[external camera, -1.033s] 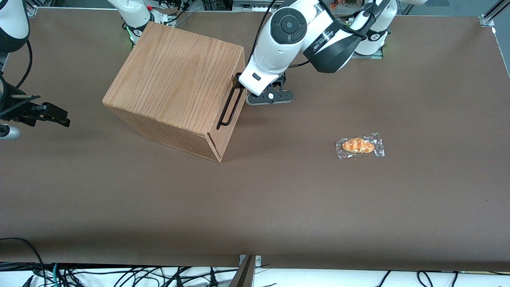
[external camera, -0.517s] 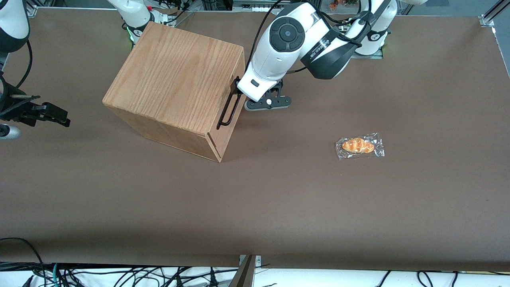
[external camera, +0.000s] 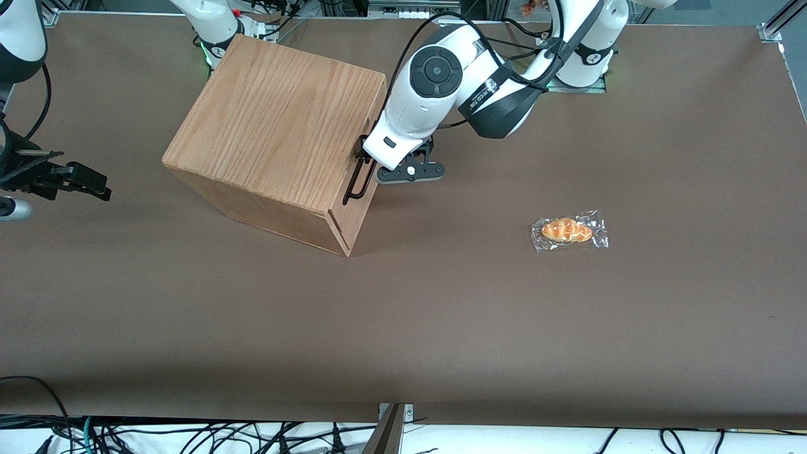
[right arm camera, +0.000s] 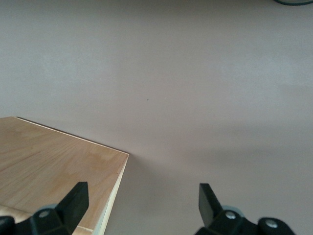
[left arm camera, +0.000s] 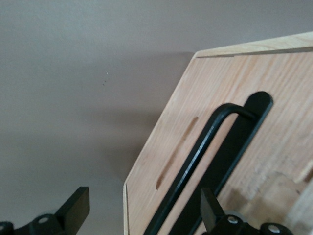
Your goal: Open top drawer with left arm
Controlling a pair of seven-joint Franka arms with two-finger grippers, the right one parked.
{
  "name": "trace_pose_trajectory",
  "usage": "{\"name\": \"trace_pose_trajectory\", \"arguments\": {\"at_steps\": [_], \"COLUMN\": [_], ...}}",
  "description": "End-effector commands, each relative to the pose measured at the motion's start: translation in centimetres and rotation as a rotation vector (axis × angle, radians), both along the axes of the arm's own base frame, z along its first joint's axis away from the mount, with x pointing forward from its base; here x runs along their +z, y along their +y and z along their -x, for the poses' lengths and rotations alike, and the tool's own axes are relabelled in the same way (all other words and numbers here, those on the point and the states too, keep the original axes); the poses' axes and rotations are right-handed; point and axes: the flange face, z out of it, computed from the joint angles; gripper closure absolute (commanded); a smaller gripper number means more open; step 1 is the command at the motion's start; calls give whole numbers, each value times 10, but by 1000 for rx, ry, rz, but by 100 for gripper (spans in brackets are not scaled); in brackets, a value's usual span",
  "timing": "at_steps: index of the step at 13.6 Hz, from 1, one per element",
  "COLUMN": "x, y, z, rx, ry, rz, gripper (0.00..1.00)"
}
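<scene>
The hand (left arm camera: 142, 215) is spread wide at the handle (left arm camera: 205, 166) of the shut top drawer (external camera: 360, 189), fingers straddling the bar for a pull.

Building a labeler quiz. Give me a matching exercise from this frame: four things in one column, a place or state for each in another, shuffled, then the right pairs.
Things:
1. top drawer
2. black bar handle
3. left arm's hand
4. wrapped croissant

Places or states:
A. lies alone on the brown table, toward the working arm's end
B. fingers spread, at the drawer front, straddling the handle
C. closed, flush in the wooden cabinet
D. mounted on the drawer front, between the hand's two fingers

Pairs: 1-C, 2-D, 3-B, 4-A
</scene>
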Motion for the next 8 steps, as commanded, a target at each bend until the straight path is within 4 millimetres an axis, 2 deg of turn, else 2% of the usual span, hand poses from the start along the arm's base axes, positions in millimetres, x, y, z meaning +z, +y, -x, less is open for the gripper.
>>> {"name": "trace_pose_trajectory", "arguments": {"at_steps": [1, 8], "x": [4, -8], "y": [-5, -12], "z": [-4, 2], "rx": [-4, -38], "ry": [-40, -55], "rz": [-21, -50], "gripper": [0, 0]}}
